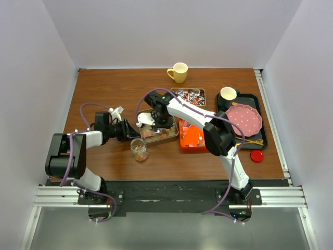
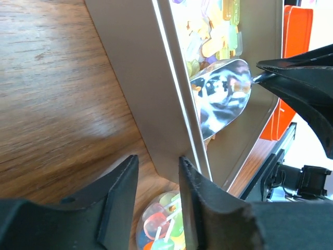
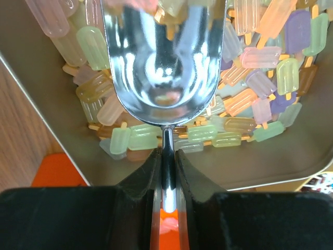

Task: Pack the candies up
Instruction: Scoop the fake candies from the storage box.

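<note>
Scoop over the pastel candies, with a jar beside the tray.

The right gripper (image 3: 166, 156) was clenched on the handle of a metal scoop (image 3: 164, 62). Its bowl held a few candies toward its front end, above the others (image 3: 260, 78) heaped in a metal tray (image 3: 291, 156). The left gripper (image 2: 156, 172) stood released, fingers parted at the tray's near corner, just above a small jar (image 2: 161, 229) holding a few sweets. A good scoop would likely mean driving the bowl low into the heap, lifting level, and tipping only over the jar's mouth. The tabletop (image 1: 104, 88) was brown wood, enclosed by plain white walls.
</note>
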`<state>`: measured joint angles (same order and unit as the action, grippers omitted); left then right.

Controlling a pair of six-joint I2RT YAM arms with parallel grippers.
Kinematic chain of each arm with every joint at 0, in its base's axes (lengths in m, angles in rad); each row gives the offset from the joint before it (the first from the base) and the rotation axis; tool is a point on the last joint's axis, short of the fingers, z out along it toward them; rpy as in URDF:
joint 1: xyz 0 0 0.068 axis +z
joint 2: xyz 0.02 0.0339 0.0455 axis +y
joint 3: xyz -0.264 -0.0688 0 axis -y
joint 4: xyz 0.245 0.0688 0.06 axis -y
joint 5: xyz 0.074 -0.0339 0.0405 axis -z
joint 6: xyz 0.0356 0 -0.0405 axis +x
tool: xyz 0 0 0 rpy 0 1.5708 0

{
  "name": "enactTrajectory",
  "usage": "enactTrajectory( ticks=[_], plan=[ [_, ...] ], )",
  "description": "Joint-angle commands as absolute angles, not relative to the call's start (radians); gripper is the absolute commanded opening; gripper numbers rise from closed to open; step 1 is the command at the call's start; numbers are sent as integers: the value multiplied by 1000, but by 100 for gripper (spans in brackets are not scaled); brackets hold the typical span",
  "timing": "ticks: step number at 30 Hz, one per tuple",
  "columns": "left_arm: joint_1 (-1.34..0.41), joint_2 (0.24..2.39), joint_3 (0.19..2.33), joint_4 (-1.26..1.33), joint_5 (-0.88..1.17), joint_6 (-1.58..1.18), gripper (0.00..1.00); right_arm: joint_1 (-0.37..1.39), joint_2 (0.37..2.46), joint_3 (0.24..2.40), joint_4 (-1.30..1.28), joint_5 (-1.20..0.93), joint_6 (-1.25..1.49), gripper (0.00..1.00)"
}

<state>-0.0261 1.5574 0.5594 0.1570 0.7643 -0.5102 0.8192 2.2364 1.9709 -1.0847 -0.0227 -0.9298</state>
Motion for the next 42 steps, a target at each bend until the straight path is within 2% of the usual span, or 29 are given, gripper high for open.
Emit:
enactTrajectory(
  ticks=[1, 11, 24, 30, 40, 42],
  plan=[
    [-29, 1505, 606, 152, 810, -483, 44, 833, 2165, 1915, -890, -236, -881, 0],
    [0, 1431, 686, -32, 808, -357, 51, 784, 2016, 1697, -750, -276, -908, 0],
    [46, 1448, 785, -49, 887, -302, 52, 709, 1928, 1595, -715, -330, -904, 0],
    [97, 1516, 864, -41, 1068, -265, 52, 650, 1887, 1528, -667, -423, -894, 0],
    [124, 1497, 868, -41, 1046, -261, 53, 604, 1813, 1447, -552, -482, -790, 0],
    [129, 1485, 870, -40, 1026, -268, 54, 606, 1786, 1463, -600, -474, -842, 0]
  ],
)
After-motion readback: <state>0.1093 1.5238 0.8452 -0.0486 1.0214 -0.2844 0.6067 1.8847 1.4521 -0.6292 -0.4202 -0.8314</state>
